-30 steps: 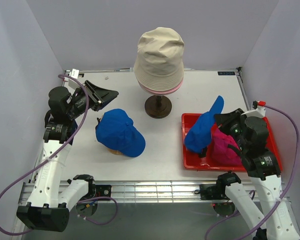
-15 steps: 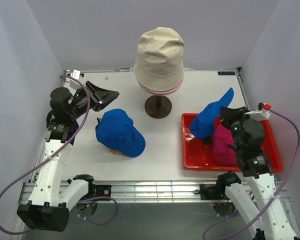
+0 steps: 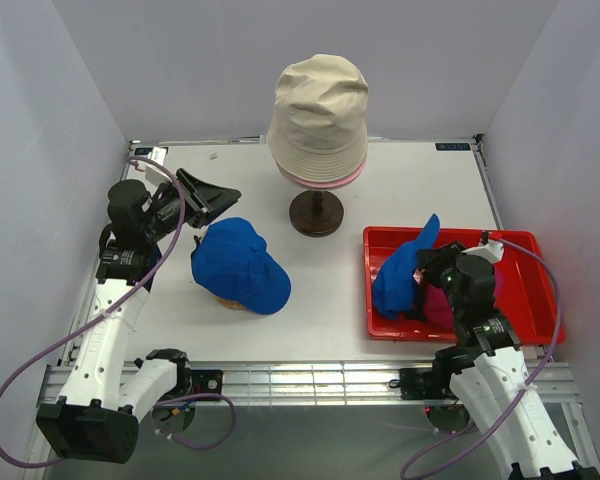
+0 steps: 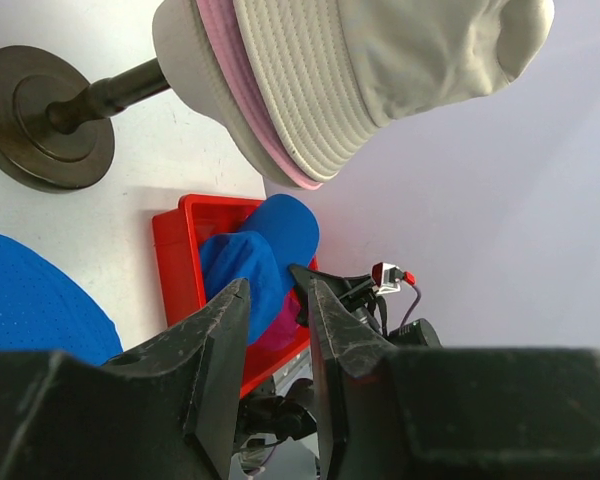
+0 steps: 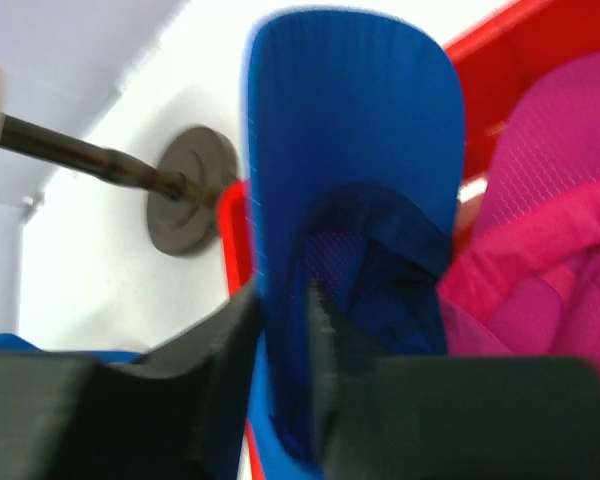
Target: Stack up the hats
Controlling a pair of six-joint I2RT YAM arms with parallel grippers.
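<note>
Right hand [image 5: 285, 300] straddles the right-side blue cap [image 5: 350, 120] brim over the red tray [image 3: 535, 285]. Whether it pinches cannot be told; it has just lowered the cap and is opening. Left hand [image 4: 278, 300] waits, fingers apart.

The left gripper [image 4: 278, 380] fills the bottom edge, its two dark fingers [image 4: 212, 350] a little apart with nothing between them. Above them, a beige bucket hat [image 4: 380, 70] sits over a pink hat [image 4: 242, 95] on a cream hat, whose dark stand [image 4: 45, 115] rests on the white table [image 4: 130, 215]. A red tray [image 4: 178, 265] holds a blue cap [image 4: 265, 250] with some magenta fabric [image 4: 283, 325] below it, and the right arm [image 4: 380, 315] is pressed against them. A second blue cap [image 4: 30, 300] shows at the left edge.
</note>
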